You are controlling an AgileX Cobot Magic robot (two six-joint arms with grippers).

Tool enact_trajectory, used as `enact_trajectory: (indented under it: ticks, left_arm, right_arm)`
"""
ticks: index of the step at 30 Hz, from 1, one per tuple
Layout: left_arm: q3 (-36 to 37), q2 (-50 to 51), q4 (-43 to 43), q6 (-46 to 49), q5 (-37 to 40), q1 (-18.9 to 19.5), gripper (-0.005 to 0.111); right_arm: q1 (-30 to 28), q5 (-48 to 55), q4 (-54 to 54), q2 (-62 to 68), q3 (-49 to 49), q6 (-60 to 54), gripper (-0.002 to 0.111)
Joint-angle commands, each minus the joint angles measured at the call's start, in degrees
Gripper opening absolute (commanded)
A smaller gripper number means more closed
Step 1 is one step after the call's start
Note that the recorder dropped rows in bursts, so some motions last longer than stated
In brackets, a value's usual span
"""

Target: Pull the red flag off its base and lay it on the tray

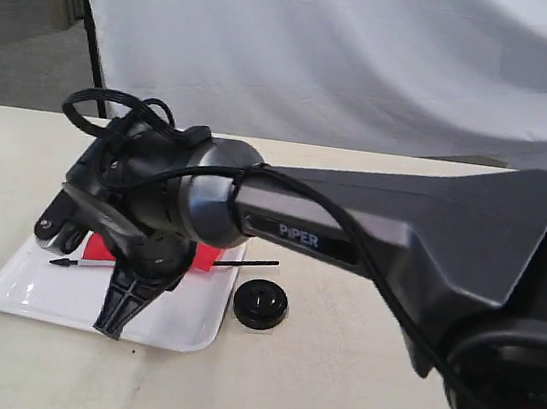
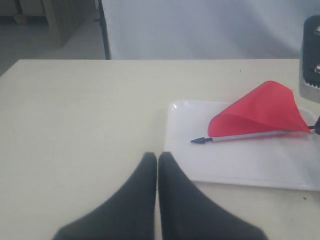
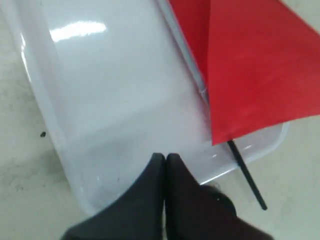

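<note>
The red flag lies flat on the white tray, off the base. Its black tip points to the tray's left side, and its black lower end sticks out over the right rim. The black round base stands on the table just right of the tray. My right gripper reaches across and hangs over the tray's front edge, shut and holding nothing. In its wrist view the red flag lies beyond the fingertips. My left gripper is shut and empty, held back from the tray, apart from the red flag.
The right arm's long dark body spans the table from the right and hides part of the flag. A white cloth backdrop hangs behind the beige table.
</note>
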Motion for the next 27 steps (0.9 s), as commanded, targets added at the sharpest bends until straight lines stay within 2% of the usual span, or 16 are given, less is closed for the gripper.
enact_trajectory:
  ticks: [1,4,8,10,18,20,23,27]
  left_arm:
    - [0.1,0.0,-0.3,-0.1,-0.2,-0.1,0.001]
    - [0.1,0.0,-0.3,-0.1,-0.2,-0.1,0.001]
    - [0.1,0.0,-0.3,-0.1,-0.2,-0.1,0.001]
    - [0.1,0.0,-0.3,-0.1,-0.2,-0.1,0.001]
    - [0.1,0.0,-0.3,-0.1,-0.2,-0.1,0.001]
    - [0.1,0.0,-0.3,-0.1,-0.2,-0.1,0.001]
    - [0.1,0.0,-0.3,-0.1,-0.2,-0.1,0.001]
    - [0.1,0.0,-0.3,-0.1,-0.2,-0.1,0.001]
  right_arm:
    - [-6.1,-2.2,7.6,-5.4,5.2,-2.2,0.0]
    - [-14.4,-7.6,13.8,-12.6,12.7,-2.2,0.0]
    - [-30.0,-11.2,20.3,-23.3,25.9,-2.2,0.0]
    - [-35.9,-12.3,20.9,-27.8,30.7,-1.7,0.0]
    - [-58.8,-13.5,21.2,-43.3,43.7,-1.0,0.0]
    - [-64.2,-16.2,24.3,-47.4,46.0,0.3,0.0]
    - [-68.8,-20.9,28.1,-53.4,49.4,0.1,0.0]
    - [-69.2,-27.0,28.1,-59.4,53.6,0.0,0.0]
